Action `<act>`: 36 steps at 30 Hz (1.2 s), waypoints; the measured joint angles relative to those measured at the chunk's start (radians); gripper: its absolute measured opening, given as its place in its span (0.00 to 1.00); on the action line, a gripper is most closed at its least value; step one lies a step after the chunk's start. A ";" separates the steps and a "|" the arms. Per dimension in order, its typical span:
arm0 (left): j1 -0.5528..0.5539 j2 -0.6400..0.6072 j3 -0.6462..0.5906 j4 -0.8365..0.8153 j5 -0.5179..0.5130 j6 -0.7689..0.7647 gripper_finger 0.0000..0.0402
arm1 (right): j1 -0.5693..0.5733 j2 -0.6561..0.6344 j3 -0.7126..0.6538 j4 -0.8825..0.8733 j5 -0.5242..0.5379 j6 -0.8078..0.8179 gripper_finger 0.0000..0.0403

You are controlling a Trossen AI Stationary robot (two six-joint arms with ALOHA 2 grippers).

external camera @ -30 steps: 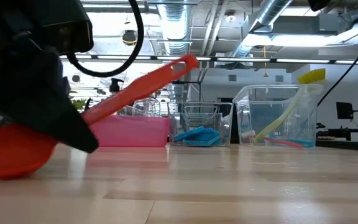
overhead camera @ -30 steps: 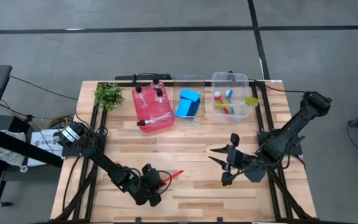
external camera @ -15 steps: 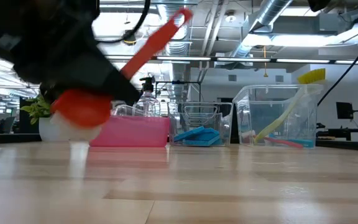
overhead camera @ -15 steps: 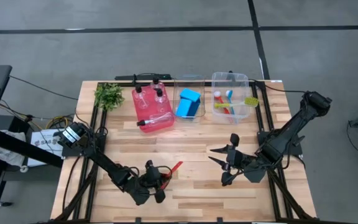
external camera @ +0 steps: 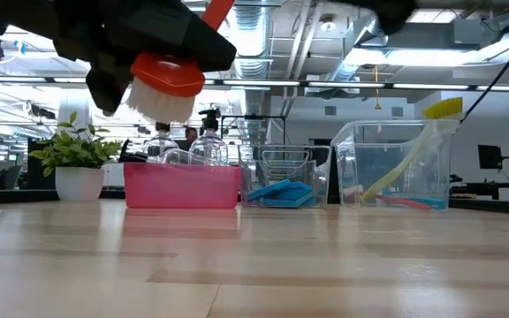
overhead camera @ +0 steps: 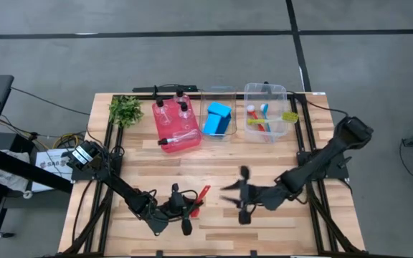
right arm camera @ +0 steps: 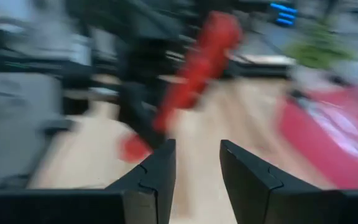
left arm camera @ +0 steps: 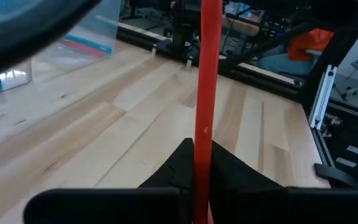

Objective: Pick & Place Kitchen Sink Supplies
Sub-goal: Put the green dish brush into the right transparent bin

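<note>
My left gripper is near the table's front edge, left of centre, and is shut on a red long-handled brush. The brush's red head with white bristles hangs clear above the table in the low view. My right gripper stands open just to the right of the brush. Its fingers point at the blurred red brush with nothing between them. Clear pump bottles, blue sponges and more brushes lie in bins at the far edge. My left gripper pinches the red brush's thin handle between its two fingers, near the head end. The handle rises from between the fingertips, crosswise to the fingers. The brush is lifted clear of the table, bristles down, with its free end slanting up toward the right gripper.
At the far edge stand a red bin, a clear bin and a second clear bin, with a leafy plant at far left. Bare wood lies between the bins and both grippers.
My left gripper has tipped upward and risen, which lifted the brush head off the table, so the bristles now hang clear. My right gripper has moved toward the table's left, toward the brush, and sunk a little.
</note>
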 joint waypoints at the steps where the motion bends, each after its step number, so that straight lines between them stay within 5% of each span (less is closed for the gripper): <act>1: 0.000 0.000 0.000 0.001 0.003 0.006 0.05 | -0.011 0.021 0.000 0.063 -0.067 -0.024 0.29; 7: -0.001 0.000 0.000 0.001 0.065 0.015 0.06 | -0.060 0.117 0.000 0.313 -0.316 -0.086 0.29; 13: -0.002 0.000 0.001 0.003 0.087 0.016 0.06 | -0.094 0.128 0.000 0.254 -0.341 -0.034 0.33; 24: 0.002 0.000 0.001 0.015 0.090 0.016 0.05 | -0.163 0.128 0.000 0.214 -0.345 0.026 0.63; 36: 0.033 0.000 0.001 0.029 0.131 0.016 0.05 | -0.238 0.128 0.000 0.332 -0.436 -0.005 0.66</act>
